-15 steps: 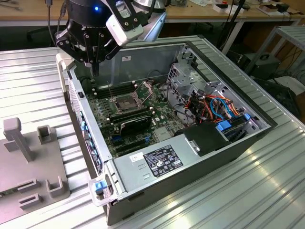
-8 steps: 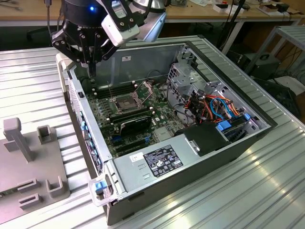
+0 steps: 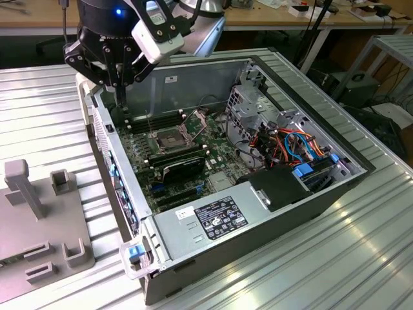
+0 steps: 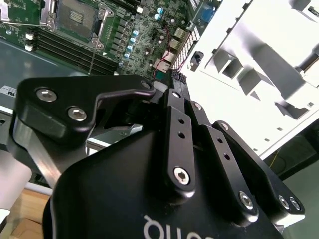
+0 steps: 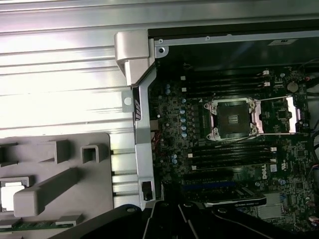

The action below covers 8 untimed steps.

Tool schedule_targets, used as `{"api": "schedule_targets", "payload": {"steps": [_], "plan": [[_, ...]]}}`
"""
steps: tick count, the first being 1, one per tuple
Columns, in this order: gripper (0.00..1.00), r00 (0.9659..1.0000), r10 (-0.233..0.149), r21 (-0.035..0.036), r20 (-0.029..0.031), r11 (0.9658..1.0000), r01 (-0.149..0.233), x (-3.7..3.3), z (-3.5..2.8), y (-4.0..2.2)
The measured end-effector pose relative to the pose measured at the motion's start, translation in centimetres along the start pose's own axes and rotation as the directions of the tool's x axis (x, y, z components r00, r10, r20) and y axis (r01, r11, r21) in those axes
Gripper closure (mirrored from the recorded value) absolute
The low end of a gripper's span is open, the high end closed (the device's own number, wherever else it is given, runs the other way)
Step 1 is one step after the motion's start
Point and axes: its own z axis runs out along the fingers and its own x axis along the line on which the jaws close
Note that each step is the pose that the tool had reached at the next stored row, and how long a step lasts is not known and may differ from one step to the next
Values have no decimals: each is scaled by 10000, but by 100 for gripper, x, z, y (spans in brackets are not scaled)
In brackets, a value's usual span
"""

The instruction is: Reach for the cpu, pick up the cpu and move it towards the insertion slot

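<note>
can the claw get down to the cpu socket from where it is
Probably yes: the socket sits uncovered in the open-topped case, with nothing over it. The claw hangs above the case's edge, to one side.

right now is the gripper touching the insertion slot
Apart. In the exterior view the gripper hangs over the rim of the case, with bare motherboard between it and the insertion slot.
</note>
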Motion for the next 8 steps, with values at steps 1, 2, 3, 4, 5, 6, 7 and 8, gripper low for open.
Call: {"api": "schedule_targets", "payload": {"steps": [1, 2, 3, 4, 5, 6, 7, 8], "plan": [[89, 10000, 0, 0, 0, 10000, 0, 12, 0, -1], [89, 10000, -1, 0, -1, 10000, 1, 24, 0, -2], [89, 10000, -1, 0, 0, 10000, 1, 32, 0, -3], [89, 10000, -1, 1, 0, 10000, 1, 42, -1, -3], [89, 10000, -1, 0, -1, 10000, 1, 62, -1, -5], [89, 10000, -1, 0, 0, 10000, 1, 74, -1, -6], [89, 10000, 0, 0, 0, 10000, 0, 82, -1, -6], [89, 10000, -1, 0, 0, 10000, 1, 89, -1, -7]]}}
